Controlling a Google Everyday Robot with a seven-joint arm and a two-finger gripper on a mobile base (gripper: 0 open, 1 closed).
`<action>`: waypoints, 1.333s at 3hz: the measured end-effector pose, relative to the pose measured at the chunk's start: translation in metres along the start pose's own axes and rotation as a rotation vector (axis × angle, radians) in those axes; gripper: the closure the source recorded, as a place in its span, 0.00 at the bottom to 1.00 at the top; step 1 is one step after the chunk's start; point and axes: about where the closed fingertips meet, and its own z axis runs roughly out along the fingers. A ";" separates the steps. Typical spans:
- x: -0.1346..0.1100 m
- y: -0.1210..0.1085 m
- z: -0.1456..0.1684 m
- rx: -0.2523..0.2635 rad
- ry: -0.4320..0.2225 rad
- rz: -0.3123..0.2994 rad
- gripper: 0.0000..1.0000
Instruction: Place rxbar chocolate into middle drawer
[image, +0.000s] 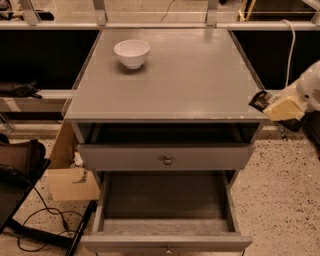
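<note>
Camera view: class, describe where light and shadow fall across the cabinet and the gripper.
Camera view: the cabinet top is evenly lit; the white bowl casts a soft shadow; the middle drawer is dim inside; the gripper, right of the top, holding the rxbar chocolate, is brightly lit.

End effector (278, 108) with rxbar chocolate (260, 100) right of cabinet top (190, 75); middle drawer (165, 199) below.

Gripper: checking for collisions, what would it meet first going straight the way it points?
Holding the black-wrapped rxbar chocolate bar, the gripper at the right points left; it would probably meet the right edge of the grey cabinet top first, though height is unclear.
</note>
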 end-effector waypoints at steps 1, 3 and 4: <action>0.072 0.032 0.022 -0.073 -0.017 0.027 1.00; 0.136 0.106 0.150 -0.307 -0.195 0.126 1.00; 0.144 0.116 0.198 -0.350 -0.223 0.179 1.00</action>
